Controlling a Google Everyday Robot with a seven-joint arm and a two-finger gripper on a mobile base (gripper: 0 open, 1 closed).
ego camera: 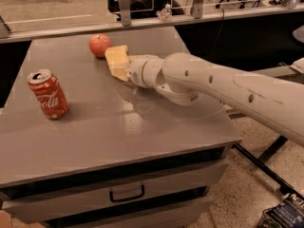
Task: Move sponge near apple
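Gripper releases pale yellow foam sponge at its 4 o'clock end, small red apple just beside at 10 o'clock. Sponge is likely light and squashy; best pinched mid-body.

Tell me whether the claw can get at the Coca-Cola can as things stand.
Probably yes. The claw, releasing the sponge near the apple, has only bare tabletop between it and the Coca-Cola can, though it would need to finish releasing first.

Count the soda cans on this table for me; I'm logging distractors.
1. The Coca-Cola can stands upright on the left side of the table, apart from the claw, which is releasing the sponge beside the apple. None appear hidden.
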